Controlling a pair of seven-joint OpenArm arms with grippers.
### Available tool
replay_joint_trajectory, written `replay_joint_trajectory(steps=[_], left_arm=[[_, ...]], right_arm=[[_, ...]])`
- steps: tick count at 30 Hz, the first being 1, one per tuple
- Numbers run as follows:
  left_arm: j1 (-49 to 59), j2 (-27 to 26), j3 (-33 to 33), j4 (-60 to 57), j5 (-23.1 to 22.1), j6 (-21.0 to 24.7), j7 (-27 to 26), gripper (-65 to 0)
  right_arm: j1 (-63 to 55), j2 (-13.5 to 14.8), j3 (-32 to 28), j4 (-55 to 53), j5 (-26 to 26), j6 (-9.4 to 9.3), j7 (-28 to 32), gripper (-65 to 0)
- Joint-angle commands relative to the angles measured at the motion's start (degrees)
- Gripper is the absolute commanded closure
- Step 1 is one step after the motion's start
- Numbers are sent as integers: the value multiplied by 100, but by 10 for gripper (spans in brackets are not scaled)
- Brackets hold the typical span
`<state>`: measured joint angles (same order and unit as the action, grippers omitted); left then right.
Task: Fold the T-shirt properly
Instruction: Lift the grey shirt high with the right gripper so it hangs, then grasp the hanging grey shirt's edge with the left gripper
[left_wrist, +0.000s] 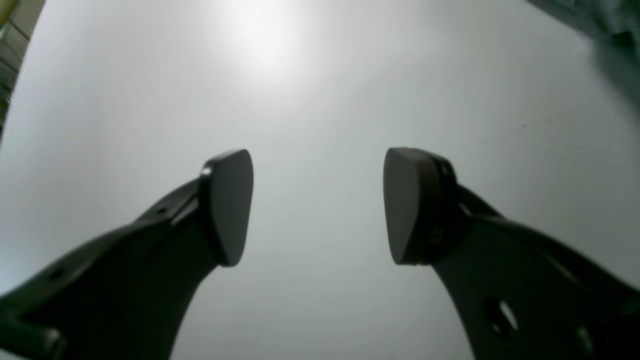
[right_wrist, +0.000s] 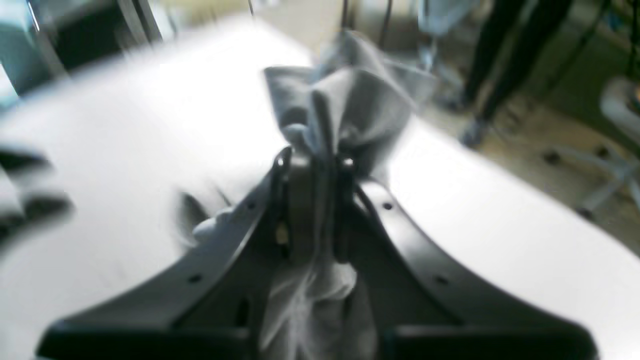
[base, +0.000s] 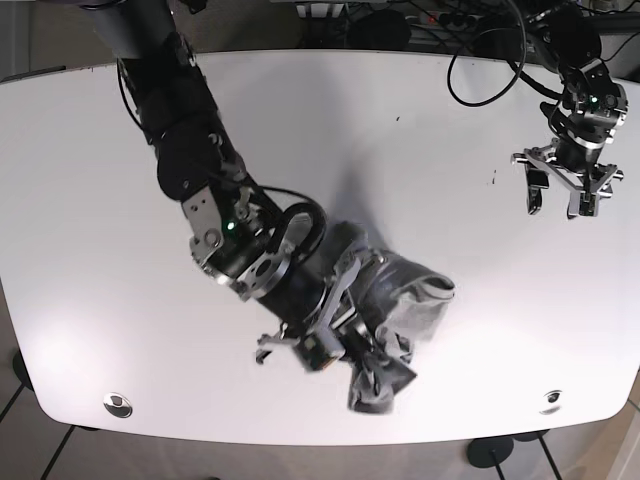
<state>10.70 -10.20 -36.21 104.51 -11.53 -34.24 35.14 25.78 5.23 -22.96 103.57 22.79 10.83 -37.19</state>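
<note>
We have the right pincer clenched on the crumpled grey cotton T-shirt, bunched near the white worktop front edge; left pincer released. Limp, light fabric: regrip at hems

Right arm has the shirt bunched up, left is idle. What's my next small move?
Probably lift the right gripper a little so the grey T-shirt hangs and unbunches. It is shut on a wad of cloth, the shirt is held crumpled above the white table, and the left gripper is open and far off.
</note>
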Motion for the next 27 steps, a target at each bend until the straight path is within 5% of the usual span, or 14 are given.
replay_joint_trajectory(steps=[1, 7, 18, 20, 24, 27], left_arm=[[-28, -84, 205, 314, -73, 35, -116, -374], [-134, -75, 847, 393, -65, 70, -142, -375], [-1751, -84, 1893, -1207, -29, 88, -160, -381], [-2191, -84, 2060, -1919, -38, 88, -195, -433], [-2525, -84, 2755, -2763, -29, 158, -1012, -468], [-2868, -84, 3247, -3422, -47, 809, -1408, -472]], right_arm=[[785, 0, 463, 21, 688, -15, -22, -22], [2481, 88, 1052, -893, 1796, -15, -180, -22], [4530, 61, 1070, -1491, 1875, -15, -444, -22], [4565, 88, 1078, -1526, 1858, -15, -444, -22], [4538, 79, 1210, -1544, 1840, 20, -452, -22], [4468, 88, 1219, -1544, 1840, 20, -452, -22]])
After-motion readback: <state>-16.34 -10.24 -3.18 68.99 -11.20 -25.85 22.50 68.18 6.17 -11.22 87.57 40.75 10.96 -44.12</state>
